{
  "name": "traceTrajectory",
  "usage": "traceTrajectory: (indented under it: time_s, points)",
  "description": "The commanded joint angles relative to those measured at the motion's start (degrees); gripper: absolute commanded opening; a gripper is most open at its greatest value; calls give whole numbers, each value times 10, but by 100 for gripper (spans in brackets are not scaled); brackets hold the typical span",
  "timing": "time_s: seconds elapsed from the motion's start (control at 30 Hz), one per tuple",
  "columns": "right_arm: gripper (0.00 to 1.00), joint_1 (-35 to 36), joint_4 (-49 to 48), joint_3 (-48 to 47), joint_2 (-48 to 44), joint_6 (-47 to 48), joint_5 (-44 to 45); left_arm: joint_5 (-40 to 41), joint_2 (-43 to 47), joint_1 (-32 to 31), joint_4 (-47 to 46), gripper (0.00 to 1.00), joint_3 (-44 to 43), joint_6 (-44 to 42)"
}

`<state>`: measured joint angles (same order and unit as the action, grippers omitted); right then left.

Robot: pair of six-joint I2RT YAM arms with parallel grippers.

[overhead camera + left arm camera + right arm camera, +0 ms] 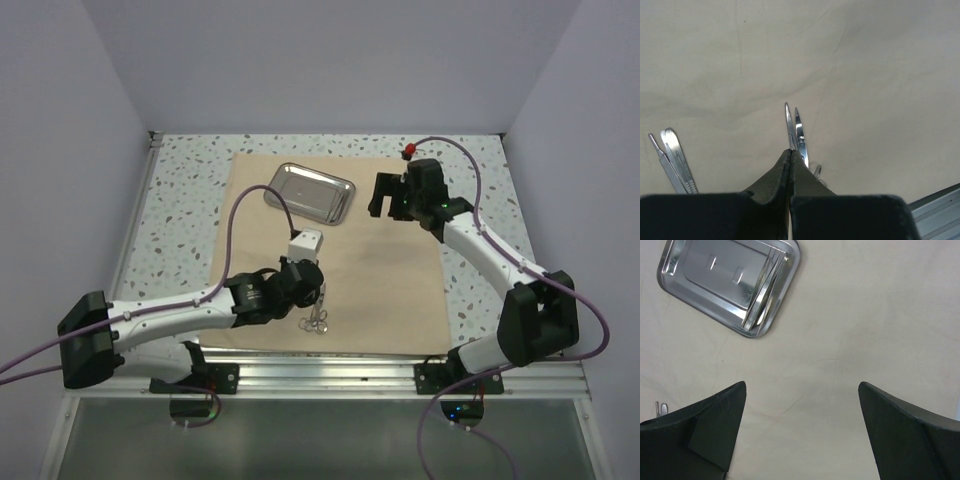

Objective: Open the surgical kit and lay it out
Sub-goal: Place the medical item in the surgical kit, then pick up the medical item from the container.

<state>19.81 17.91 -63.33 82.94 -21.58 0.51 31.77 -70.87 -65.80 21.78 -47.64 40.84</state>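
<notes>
The beige cloth wrap [385,290] lies spread flat on the table. The shiny steel tray [311,192] sits on its far part; in the right wrist view the tray [710,275] has a thin silver piece [762,295] along its right side. My left gripper [310,292] is low over the cloth's near part. In the left wrist view it [791,151] is shut and empty above silver scissor-like instruments [799,131] whose tips stick out past the fingertips. Two flat silver handles [674,160] lie to its left. My right gripper [385,197] hovers right of the tray, open and empty [802,384].
Silver finger rings of instruments [318,322] lie on the cloth near its front edge. The metal rail [330,375] runs along the table's near side. Speckled tabletop [180,220] shows around the cloth, with white walls on three sides.
</notes>
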Motion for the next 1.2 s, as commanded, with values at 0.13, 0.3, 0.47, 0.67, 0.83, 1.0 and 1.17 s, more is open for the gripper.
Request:
traceTrajectory:
  time_s: [0.13,0.3,0.47,0.67,0.83,1.0,1.17]
  points:
    - [98,-3,-18,-21,28,0,-1,1,-84,3,-32,0,-2,-31]
    - [98,-3,-19,-23,40,1,1,47,-179,29,-58,16,-26,-38]
    - [98,-3,-21,-26,46,2,1,80,-221,66,-61,42,-51,-46]
    - [98,-3,-46,-21,51,-1,-29,144,-112,82,-22,63,-43,-56]
    - [98,3,-51,-57,86,-27,-74,122,-8,91,25,65,-15,-48]
    - [93,38,-56,-127,137,-53,-70,126,39,91,35,65,39,-38]
    - [87,90,4,-248,252,-59,-33,121,71,90,5,65,91,-46]
